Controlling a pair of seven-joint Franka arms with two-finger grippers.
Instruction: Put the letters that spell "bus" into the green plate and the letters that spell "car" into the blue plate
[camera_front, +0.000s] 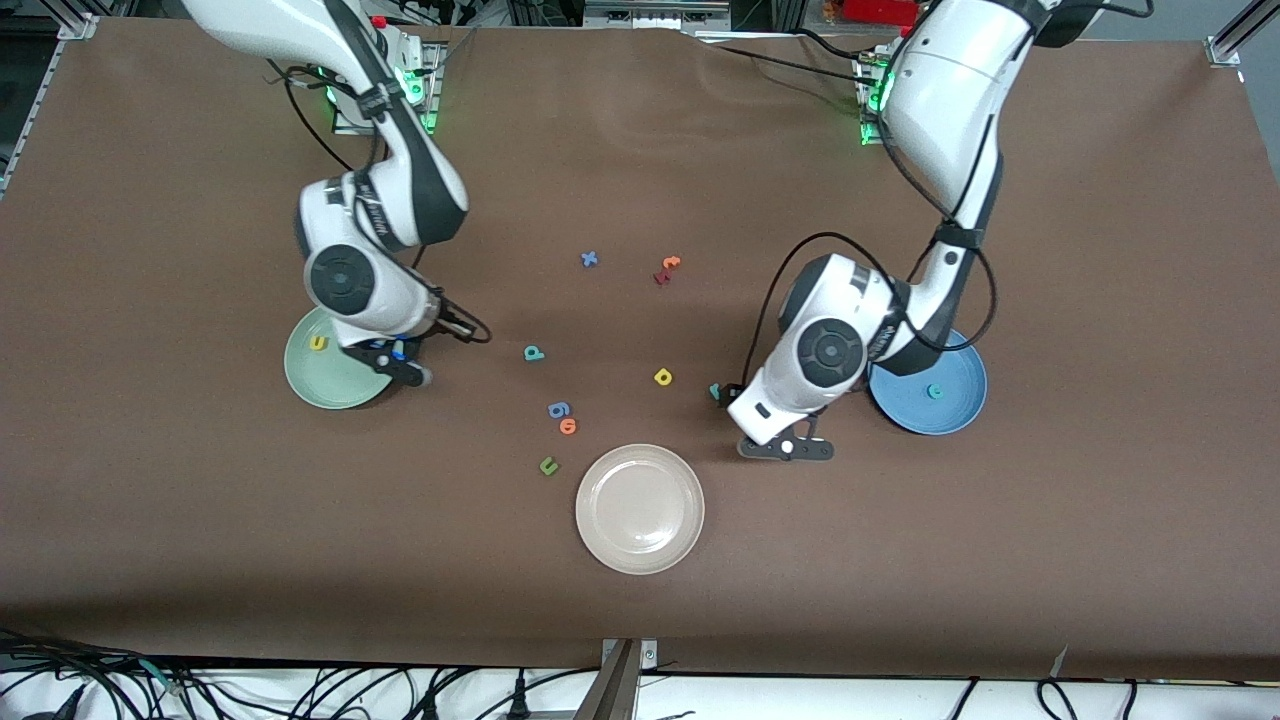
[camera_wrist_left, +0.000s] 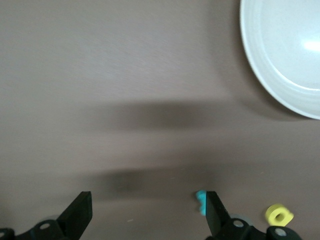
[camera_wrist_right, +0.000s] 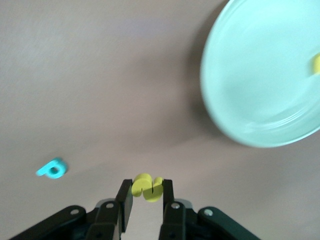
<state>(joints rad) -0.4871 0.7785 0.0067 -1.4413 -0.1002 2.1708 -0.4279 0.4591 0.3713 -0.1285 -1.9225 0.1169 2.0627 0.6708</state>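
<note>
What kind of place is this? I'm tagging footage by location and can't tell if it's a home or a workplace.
Most likely a robotics lab, not a home: a brown-covered table with two arm bases bolted along one edge, cables trailing off the edge nearest the front camera, and a staged sorting setup of foam letters and plates such as the cream-white plate.

The green plate (camera_front: 335, 372) sits toward the right arm's end of the table with a yellow letter (camera_front: 318, 343) in it. The blue plate (camera_front: 935, 392), toward the left arm's end, holds a teal letter (camera_front: 935, 391). The cream plate (camera_front: 640, 508) lies nearest the camera.
</note>
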